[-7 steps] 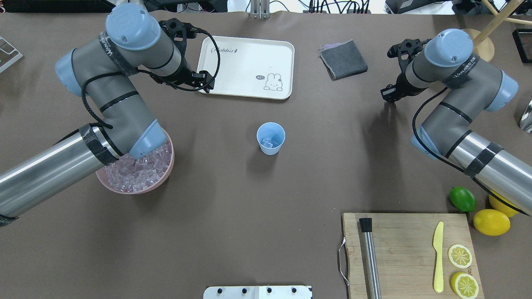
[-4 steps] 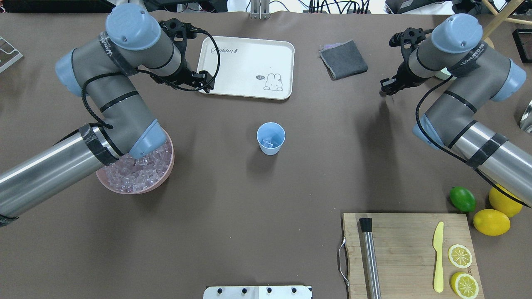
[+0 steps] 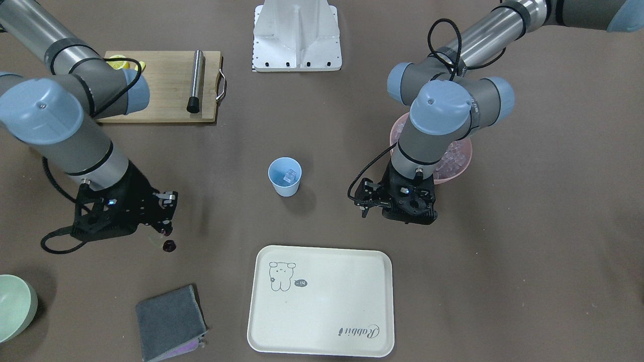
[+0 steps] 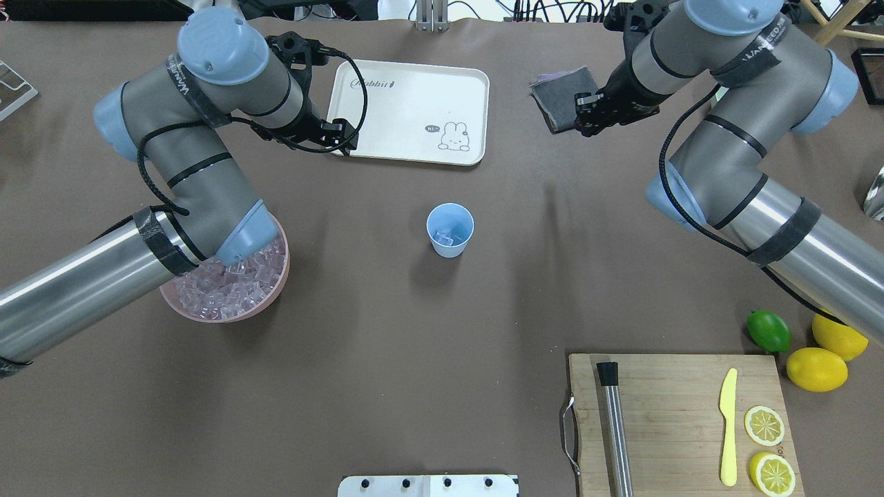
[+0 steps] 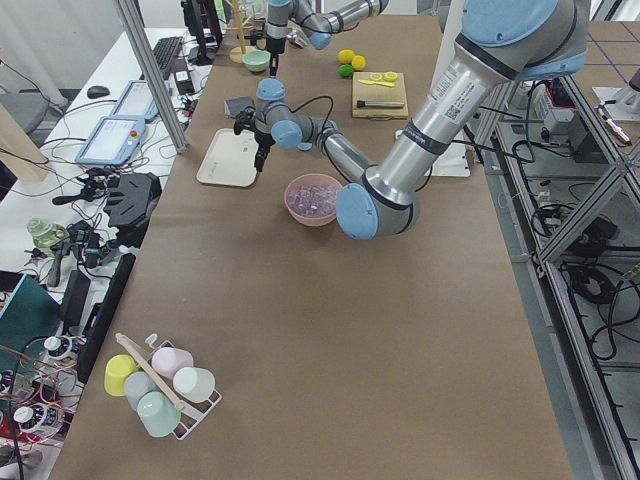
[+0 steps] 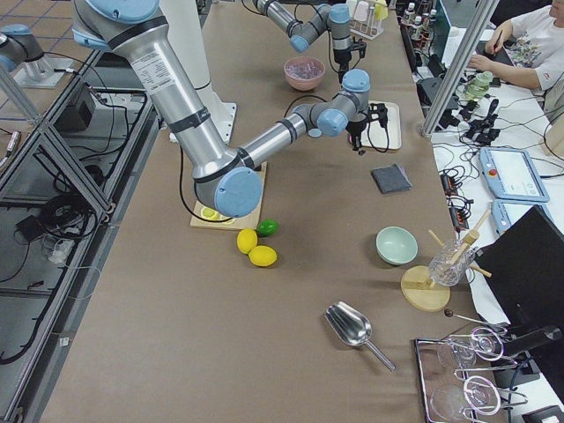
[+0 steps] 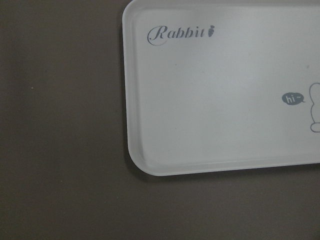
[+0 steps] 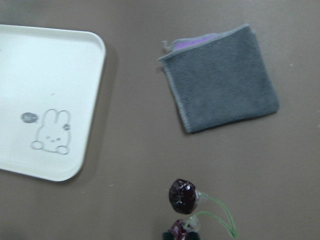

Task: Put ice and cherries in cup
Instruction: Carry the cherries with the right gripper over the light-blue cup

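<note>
Cherries [image 8: 182, 196], two, far from one cup [image 4: 449, 230]
Right gripper [image 3: 163, 233] seemingly pinches one by its body; left gripper [image 4: 343, 137]: empty, whether open or shut unreadable.

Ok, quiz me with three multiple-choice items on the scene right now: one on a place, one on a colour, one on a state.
1. Where are the cherries?
A) in the cup
B) held by the right gripper
C) in the pink bowl

2. What colour is the cup?
A) light blue
B) pink
C) green

3. What state is the cup in?
A) empty
B) tipped over
C) upright with ice inside

Answers:
1 B: the front-facing view shows them at the right gripper's fingertips, one held by its body.
2 A: it shows light blue in the overhead and front-facing views.
3 C: the overhead view looks into its open mouth and shows clear cubes inside.
</note>
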`<state>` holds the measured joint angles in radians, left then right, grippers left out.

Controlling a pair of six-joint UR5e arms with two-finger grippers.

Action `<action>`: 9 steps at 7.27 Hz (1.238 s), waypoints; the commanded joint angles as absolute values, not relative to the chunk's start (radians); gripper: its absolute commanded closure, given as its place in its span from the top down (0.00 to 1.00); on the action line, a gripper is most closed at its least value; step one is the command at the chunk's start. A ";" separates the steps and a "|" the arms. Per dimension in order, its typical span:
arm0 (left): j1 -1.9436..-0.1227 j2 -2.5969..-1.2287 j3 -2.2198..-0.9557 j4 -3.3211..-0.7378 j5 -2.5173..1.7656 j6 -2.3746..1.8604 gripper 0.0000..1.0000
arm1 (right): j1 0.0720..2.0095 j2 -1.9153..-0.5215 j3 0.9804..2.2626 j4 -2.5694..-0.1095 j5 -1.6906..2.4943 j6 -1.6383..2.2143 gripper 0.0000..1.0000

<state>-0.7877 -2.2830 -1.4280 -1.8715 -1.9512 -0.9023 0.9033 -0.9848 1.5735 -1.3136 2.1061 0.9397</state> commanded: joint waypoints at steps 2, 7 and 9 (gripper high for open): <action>-0.788 -2.281 -1.442 -1.868 -1.951 -0.897 0.97 | 0.711 -0.841 1.632 -1.377 1.949 1.207 0.00; -0.792 -2.281 -1.465 -1.862 -1.950 -0.859 0.97 | 0.545 -0.854 1.675 -1.425 1.797 1.250 0.00; -0.793 -2.272 -1.470 -1.864 -1.950 -0.859 0.97 | 0.523 -0.859 1.680 -1.422 1.780 1.252 0.00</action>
<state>-0.7921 -2.2788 -1.4663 -1.8620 -1.9497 -0.8606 0.5381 -0.8562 1.6771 -1.4232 1.7954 1.2506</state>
